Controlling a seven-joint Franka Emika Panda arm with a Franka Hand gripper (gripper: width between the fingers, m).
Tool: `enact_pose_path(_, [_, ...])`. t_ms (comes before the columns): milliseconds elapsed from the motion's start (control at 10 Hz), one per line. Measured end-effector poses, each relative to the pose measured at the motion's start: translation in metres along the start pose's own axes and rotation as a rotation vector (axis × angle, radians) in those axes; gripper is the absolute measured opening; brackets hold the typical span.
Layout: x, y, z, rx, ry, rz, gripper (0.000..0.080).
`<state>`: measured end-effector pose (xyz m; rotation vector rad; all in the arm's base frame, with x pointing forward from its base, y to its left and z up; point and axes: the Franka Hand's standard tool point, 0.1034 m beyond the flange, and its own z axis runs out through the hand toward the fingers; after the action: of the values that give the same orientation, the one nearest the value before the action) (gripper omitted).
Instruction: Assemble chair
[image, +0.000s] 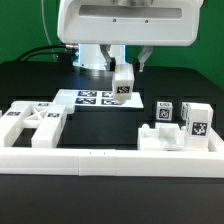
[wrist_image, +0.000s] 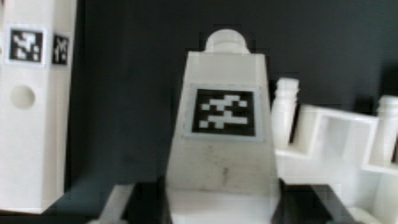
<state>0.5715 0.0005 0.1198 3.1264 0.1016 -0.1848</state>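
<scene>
The arm hangs over the back of the dark surface (image: 30, 85). Its fingers (image: 113, 66) are clamped on a short post (image: 123, 86), one of the chair's white pieces, pinching it from either side. The post is tilted in that grip. In the wrist view its black-and-white tag (wrist_image: 222, 108) fills the middle of its face, and its far end is rounded.

From the exterior view the post sits over the right end of the marker board (image: 88, 98). I cannot tell whether it touches the board.

The other chair parts lie farther from me, well apart from the post. A framed panel (image: 35, 122) is on the exterior view's left. On the exterior view's right are three tagged blocks, two smaller blocks (image: 165, 112) and a larger block (image: 196, 121), with a low notched piece (image: 165, 137) just in front of them. All of these rest just behind the long white border rail (image: 110, 158), which runs across the front.
</scene>
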Motion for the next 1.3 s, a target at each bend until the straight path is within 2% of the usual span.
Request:
enact_pose_path(200, [0.009, 0.001, -0.002, -0.012, 0.136, 0.008, 0.0281])
enact_pose_path(300, [0.018, -0.007, -0.007, -0.017, 0.222, 0.013, 0.0281])
enact_pose_path(500, [0.031, -0.006, -0.012, -0.032, 0.349, -0.004, 0.0281])
enact_pose_path(600, [0.026, -0.007, -0.008, -0.030, 0.326, -0.004, 0.0281])
enact_pose_path(700, [0.028, -0.007, -0.010, -0.030, 0.329, -0.004, 0.0281])
enact_pose_path(900, [0.049, -0.015, -0.023, -0.032, 0.356, -0.024, 0.0281])
enact_pose_path(1100, [0.049, -0.014, -0.020, -0.035, 0.377, -0.025, 0.0281])
enact_pose_path(1200, [0.053, -0.013, -0.024, -0.041, 0.428, -0.028, 0.0281])
enact_pose_path(1300, [0.054, -0.009, -0.024, -0.062, 0.549, -0.036, 0.0281])
